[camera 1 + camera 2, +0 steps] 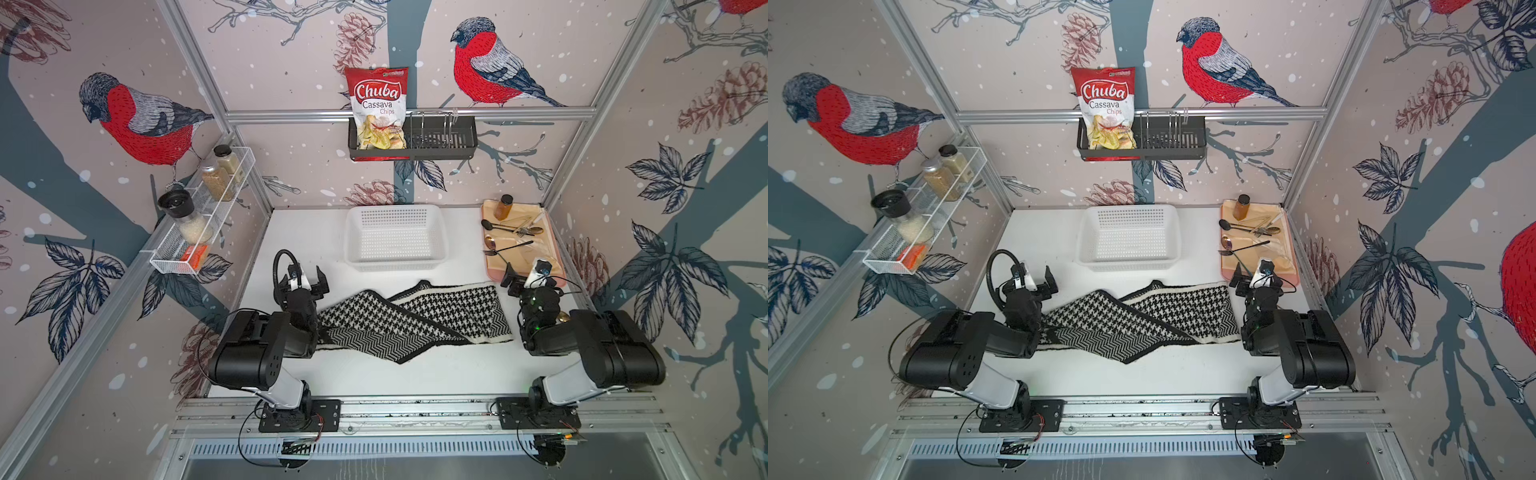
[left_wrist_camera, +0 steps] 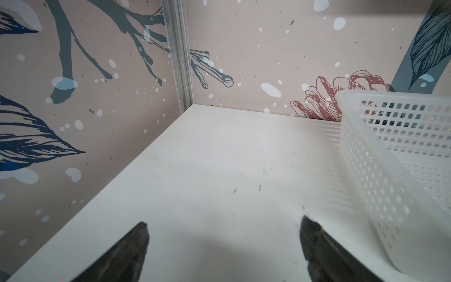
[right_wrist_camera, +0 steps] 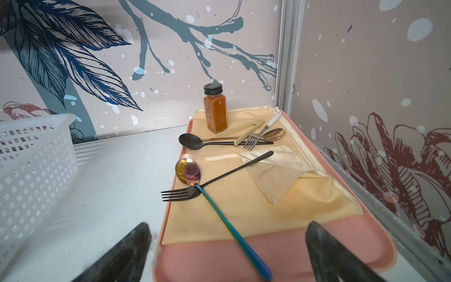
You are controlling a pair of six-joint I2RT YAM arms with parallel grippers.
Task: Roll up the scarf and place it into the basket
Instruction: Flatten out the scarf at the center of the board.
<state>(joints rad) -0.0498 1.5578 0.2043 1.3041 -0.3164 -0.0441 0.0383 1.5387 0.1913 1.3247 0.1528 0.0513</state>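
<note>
Scarf (image 1: 415, 320) lies unrolled on table (image 1: 291, 232), near basket (image 1: 395, 237). Left end effector (image 2: 224, 222) and right end effector (image 3: 228, 224): fingers apart, empty.

Scarf (image 1: 415, 320): black-and-white houndstooth on one face, black-and-white herringbone zigzag on the turned-over part, black and cream edging. Basket (image 1: 395, 264) white, grid of small holes. Table (image 1: 374, 378) white. Tray (image 3: 219, 258) pink, napkin (image 3: 244, 210) pale yellow with a shiny cream hem. Bottle (image 3: 216, 114) amber-orange, black cap. Spoon (image 3: 188, 171) rainbow iridescent, fork (image 3: 180, 194) black. Chips bag (image 1: 377, 95) red and white. Walls (image 1: 291, 75) beige with red-breasted birds and blue-grey branches.
</note>
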